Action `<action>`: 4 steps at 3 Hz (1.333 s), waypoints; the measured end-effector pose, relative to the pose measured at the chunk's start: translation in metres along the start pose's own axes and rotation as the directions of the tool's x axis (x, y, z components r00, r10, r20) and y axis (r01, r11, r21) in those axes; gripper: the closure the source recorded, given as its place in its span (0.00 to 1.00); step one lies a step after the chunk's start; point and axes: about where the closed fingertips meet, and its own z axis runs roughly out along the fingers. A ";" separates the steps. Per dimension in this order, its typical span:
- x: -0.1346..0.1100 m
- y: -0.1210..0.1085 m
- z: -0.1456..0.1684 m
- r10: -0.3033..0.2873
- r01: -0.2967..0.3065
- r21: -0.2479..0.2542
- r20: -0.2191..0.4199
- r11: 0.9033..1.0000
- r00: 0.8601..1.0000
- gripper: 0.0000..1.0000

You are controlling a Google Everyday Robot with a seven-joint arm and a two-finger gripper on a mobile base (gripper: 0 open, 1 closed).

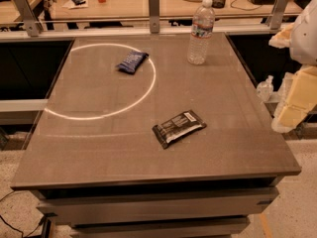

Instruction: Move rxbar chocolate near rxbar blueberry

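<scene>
The rxbar chocolate (179, 128), a flat black wrapper with white marks, lies tilted on the grey table, right of centre and toward the front. The rxbar blueberry (132, 61), a small dark blue wrapper, lies at the back left, inside a bright ring of light on the tabletop. The two bars are well apart. My gripper (289, 114) hangs with the pale arm at the right edge of the view, beyond the table's right side, level with the black bar and touching nothing.
A clear water bottle (200, 32) stands upright at the table's back right. A glass rail with metal posts (154, 5) runs behind the table (99, 152). A small bottle (265, 88) sits off the table's right edge.
</scene>
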 end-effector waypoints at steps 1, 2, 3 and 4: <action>0.000 0.000 0.000 0.000 0.000 0.000 0.000 1.000 1.000 0.00; -0.005 0.000 0.000 -0.002 0.002 -0.001 0.021 1.000 1.000 0.00; -0.021 0.006 0.011 -0.012 0.014 -0.021 0.104 1.000 0.995 0.00; -0.039 0.013 0.029 -0.048 0.063 -0.055 0.234 0.996 0.971 0.00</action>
